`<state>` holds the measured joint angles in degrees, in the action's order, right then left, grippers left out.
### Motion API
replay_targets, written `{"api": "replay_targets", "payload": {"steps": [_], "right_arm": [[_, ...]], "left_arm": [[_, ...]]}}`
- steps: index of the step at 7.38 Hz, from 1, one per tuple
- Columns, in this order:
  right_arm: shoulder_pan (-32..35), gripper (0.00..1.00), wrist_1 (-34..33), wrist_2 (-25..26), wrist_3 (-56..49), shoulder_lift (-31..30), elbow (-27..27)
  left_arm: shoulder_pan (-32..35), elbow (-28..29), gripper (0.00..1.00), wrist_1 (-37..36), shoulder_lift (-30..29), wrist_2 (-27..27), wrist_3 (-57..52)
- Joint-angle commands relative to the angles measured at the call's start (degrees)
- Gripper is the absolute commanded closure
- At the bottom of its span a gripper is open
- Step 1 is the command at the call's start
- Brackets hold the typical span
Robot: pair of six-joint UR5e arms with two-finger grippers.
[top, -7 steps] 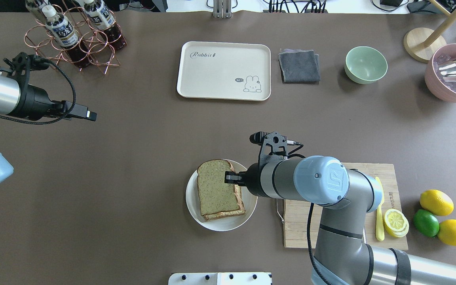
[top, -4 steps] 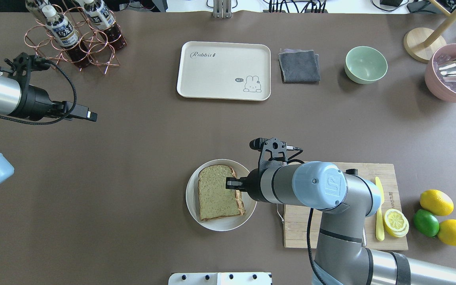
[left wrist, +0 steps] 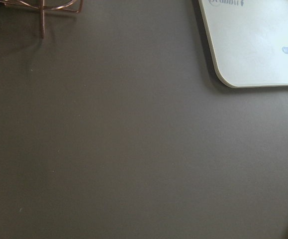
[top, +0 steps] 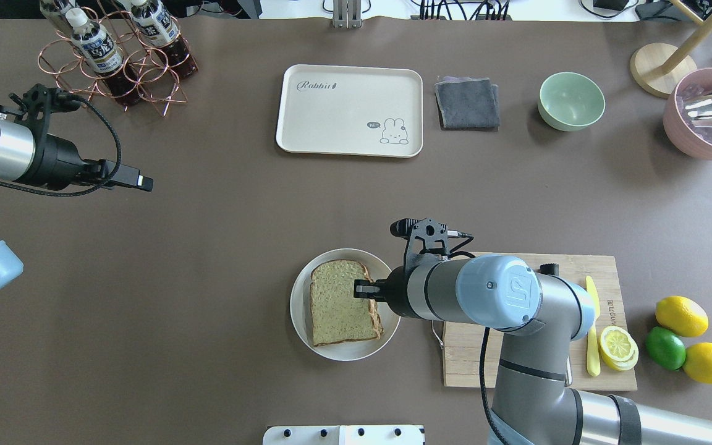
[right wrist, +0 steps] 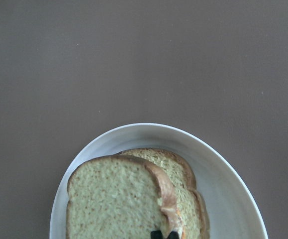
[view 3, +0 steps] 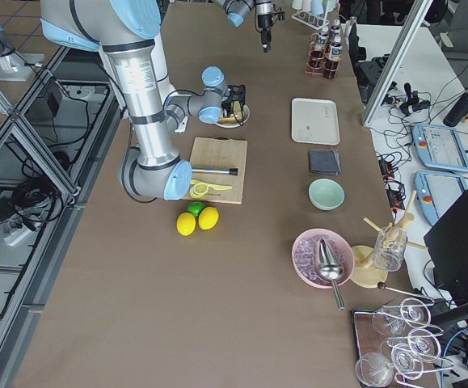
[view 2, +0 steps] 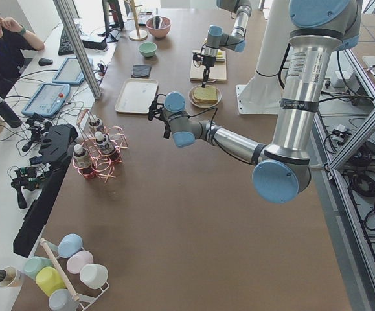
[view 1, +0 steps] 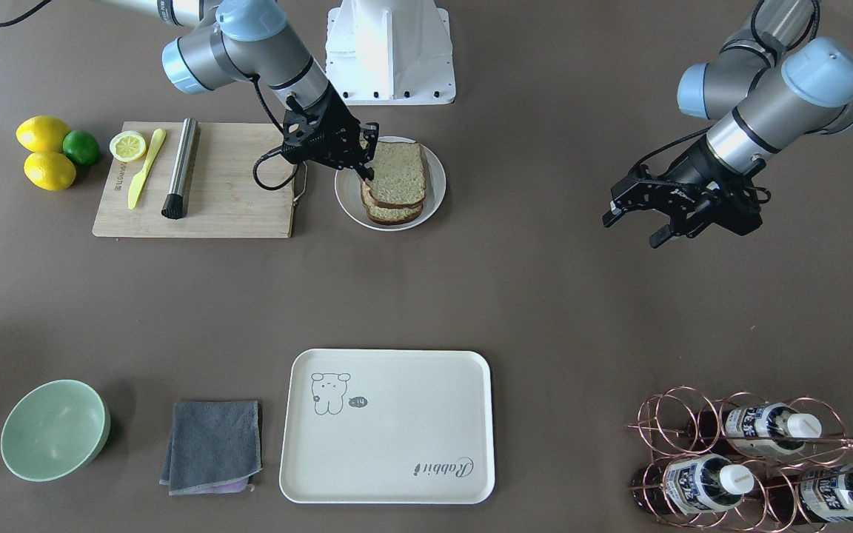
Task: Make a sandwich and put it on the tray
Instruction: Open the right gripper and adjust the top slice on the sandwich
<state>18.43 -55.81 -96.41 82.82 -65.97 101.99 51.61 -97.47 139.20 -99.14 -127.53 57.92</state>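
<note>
The sandwich [top: 337, 303] is two speckled bread slices stacked on a round white plate [top: 300, 309], also in the front view [view 1: 397, 174] and the right wrist view [right wrist: 114, 199]. The egg is hidden between the slices. My right gripper [top: 359, 288] is shut on the right crust edge of the top slice, fingertips close together in the right wrist view [right wrist: 164, 234]. My left gripper [view 1: 634, 229] is open and empty, hovering over bare table far to the left [top: 143, 181]. The cream Rabbit tray [top: 350, 111] lies empty at the far middle, its corner in the left wrist view [left wrist: 253, 45].
A wooden cutting board [top: 473, 352] with a yellow knife, a lemon half and a metal cylinder lies right of the plate. Lemons and a lime [top: 680, 315] sit beyond it. A grey cloth [top: 467, 103], green bowl [top: 571, 101], pink bowl [top: 708, 114] and bottle rack [top: 115, 55] line the far side.
My right gripper has come down and slightly back with the top slice. The slice is still held at an angle over the lower one. The left arm has barely moved.
</note>
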Motion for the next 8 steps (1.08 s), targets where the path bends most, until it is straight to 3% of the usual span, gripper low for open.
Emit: {"api": "replay_targets", "payload": {"steps": [1, 4, 6, 8], "right_arm": [[0.5, 1.00, 0.0, 0.0, -0.9, 0.0, 0.0], [1.3, 1.00, 0.0, 0.0, -0.9, 0.1, -0.2], [1.3, 0.00, 0.0, 0.0, -0.9, 0.1, -0.3], [1.4, 0.00, 0.0, 0.0, -0.9, 0.3, 0.0]], "left_arm": [[-0.4, 0.0, 0.01, 0.0, 0.0, 0.0, 0.0], [-0.5, 0.0, 0.01, 0.0, -0.3, 0.0, 0.0], [-0.5, 0.0, 0.01, -0.1, -0.4, 0.0, 0.0], [-0.5, 0.0, 0.01, -0.1, -0.4, 0.0, 0.0]]}}
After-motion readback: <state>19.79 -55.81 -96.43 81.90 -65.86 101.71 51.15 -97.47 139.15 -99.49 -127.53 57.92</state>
